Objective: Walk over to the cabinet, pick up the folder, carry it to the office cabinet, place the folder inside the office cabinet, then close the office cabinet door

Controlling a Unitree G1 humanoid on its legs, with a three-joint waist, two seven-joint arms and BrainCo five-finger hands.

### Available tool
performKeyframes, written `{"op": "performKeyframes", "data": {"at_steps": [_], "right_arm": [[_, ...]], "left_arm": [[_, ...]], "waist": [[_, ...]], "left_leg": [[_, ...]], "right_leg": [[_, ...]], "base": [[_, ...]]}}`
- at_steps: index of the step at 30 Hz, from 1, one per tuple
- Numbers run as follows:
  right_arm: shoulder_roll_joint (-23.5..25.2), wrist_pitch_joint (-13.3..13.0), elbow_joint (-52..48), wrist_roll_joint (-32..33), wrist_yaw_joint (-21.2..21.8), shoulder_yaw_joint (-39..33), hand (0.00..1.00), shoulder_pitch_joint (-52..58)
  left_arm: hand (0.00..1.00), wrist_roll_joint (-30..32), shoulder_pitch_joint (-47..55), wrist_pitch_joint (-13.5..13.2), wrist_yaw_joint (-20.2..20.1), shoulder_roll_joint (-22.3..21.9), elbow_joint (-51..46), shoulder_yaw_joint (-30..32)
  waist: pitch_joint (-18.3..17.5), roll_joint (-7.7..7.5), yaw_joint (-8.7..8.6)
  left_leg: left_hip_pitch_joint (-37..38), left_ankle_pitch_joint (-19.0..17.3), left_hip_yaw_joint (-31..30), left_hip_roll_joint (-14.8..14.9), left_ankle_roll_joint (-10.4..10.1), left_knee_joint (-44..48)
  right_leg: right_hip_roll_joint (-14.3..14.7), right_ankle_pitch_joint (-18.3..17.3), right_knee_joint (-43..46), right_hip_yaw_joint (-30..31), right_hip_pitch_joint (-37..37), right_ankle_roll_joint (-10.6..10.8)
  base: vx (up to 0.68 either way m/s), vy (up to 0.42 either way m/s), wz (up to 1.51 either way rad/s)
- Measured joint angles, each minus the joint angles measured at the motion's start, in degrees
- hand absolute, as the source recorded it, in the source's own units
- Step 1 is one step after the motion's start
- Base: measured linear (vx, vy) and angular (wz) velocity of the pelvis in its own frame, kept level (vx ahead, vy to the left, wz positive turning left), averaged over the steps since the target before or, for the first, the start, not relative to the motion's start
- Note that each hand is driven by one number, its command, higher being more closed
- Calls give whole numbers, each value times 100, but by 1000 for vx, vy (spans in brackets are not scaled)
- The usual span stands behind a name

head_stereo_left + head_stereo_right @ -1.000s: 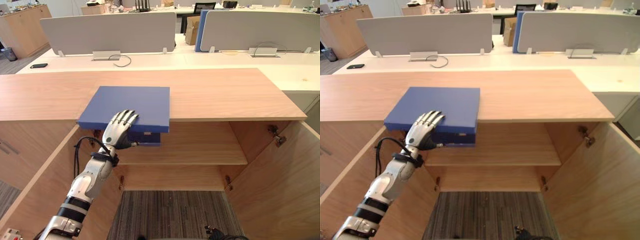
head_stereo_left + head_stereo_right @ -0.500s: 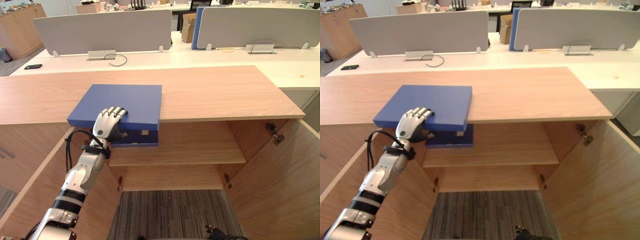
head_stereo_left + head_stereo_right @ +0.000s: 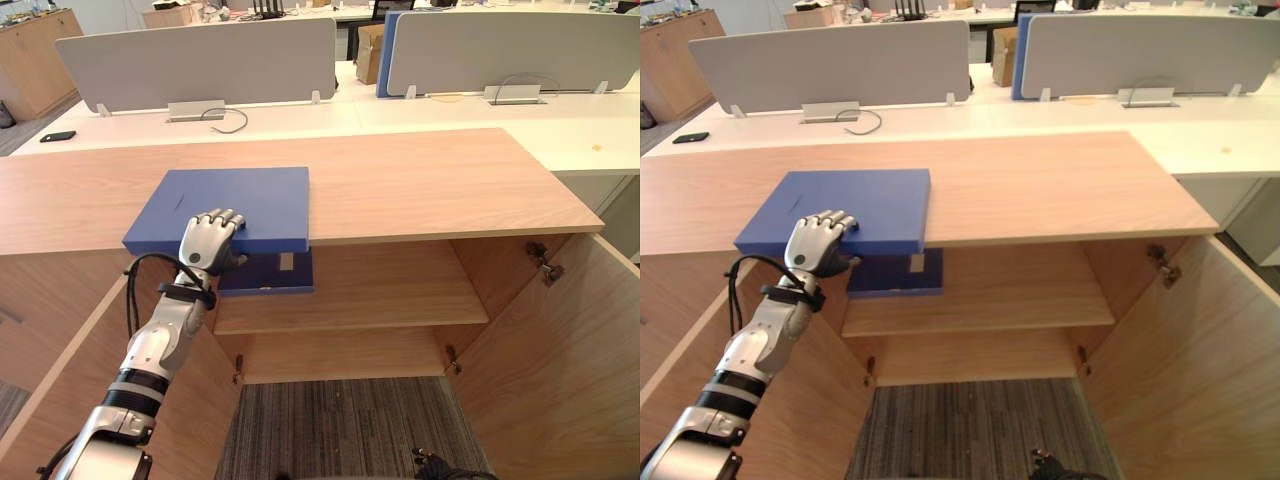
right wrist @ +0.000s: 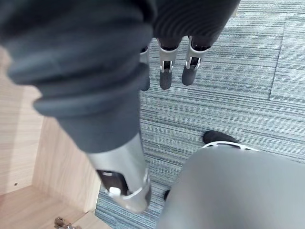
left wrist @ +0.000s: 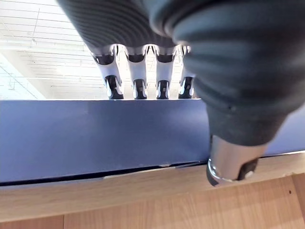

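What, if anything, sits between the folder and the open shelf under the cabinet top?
Another blue folder does. The left robot hand grips the near edge of the folder, which overhangs the cabinet top. The shelf below is otherwise bare, and the doors stand open.

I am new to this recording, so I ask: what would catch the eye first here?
A blue folder juts over the front edge of the wooden cabinet top, the left hand clamped on its near edge. Below, the cabinet's doors stand wide open.
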Motion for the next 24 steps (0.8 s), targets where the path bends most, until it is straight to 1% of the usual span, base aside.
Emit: {"op": "performKeyframes", "data": {"at_steps": [8, 10, 11, 12, 14, 15, 16, 18, 21, 24], "right_arm": [[-1, -2, 0, 0, -4, -1, 0, -14], [1, -4, 0, 0, -4, -1, 0, -15], [2, -4, 1, 1, -7, -1, 0, -10], [2, -4, 1, 1, -7, -1, 0, -9], [0, -3, 2, 2, -10, -3, 0, 0], [-1, -3, 2, 2, -11, -5, 0, 4], [-6, 0, 3, 2, -14, -6, 0, 15], [-9, 3, 3, 1, -22, -6, 0, 15], [-9, 3, 3, 1, -37, -5, 0, 15], [-10, 3, 4, 1, -38, 7, 0, 14]], "left_arm": [[100, 6, 4, 41, 13, -56, 40, 54], [100, 3, 87, 73, 15, -193, -98, 175], [100, -9, 272, 123, 29, -374, -412, 282], [100, -13, 355, 133, 38, -447, -549, 322], [100, -248, 688, 140, 103, -751, -1174, 467], [100, -338, 761, 137, 124, -830, -1332, 504], [100, -514, 860, 114, 159, -975, -1569, 569], [100, -784, 976, 65, 255, -1073, -1801, 585], [100, -950, 1072, -69, 308, -1074, -1894, 585], [100, -985, 1204, -188, 318, -1072, -2027, 583]], "waist": [[10, 18, -36], [18, 26, -38], [29, 33, -39], [32, 35, -37], [40, 42, -1], [41, 43, 11], [42, 44, 47], [41, 48, 71], [41, 52, 74], [42, 52, 78]], "left_leg": [[14, -4, 2, -1, -4, 0], [14, -5, 2, -6, -3, 0], [14, -9, 2, -12, 3, 0], [14, -11, 2, -14, 6, 0], [14, -14, 2, -18, 9, 0], [14, -14, 2, -18, 9, 0], [14, -15, 0, -16, 8, 0], [16, -13, -5, -11, 8, 0], [27, -12, -10, -8, 7, -1], [31, -12, -14, -13, 8, -1]], "right_leg": [[-4, -7, 20, 1, 2, 8], [-10, -8, 25, 1, 0, 10], [-16, -10, 29, 2, -1, 13], [-18, -11, 30, 2, -2, 14], [-22, -14, 31, 1, -2, 18], [-22, -14, 31, 0, -2, 19], [-21, -15, 31, -2, 0, 18], [-15, -16, 36, -8, 2, 16], [-13, -27, 58, -11, 3, 13], [-19, -31, 65, -14, 5, 18]], "base": [[0, 0, 0], [0, 0, 0], [0, 0, 0], [0, 0, 0], [0, 0, 0], [0, 0, 0], [0, 0, 0], [0, 0, 0], [0, 0, 0], [0, 0, 0]]}}
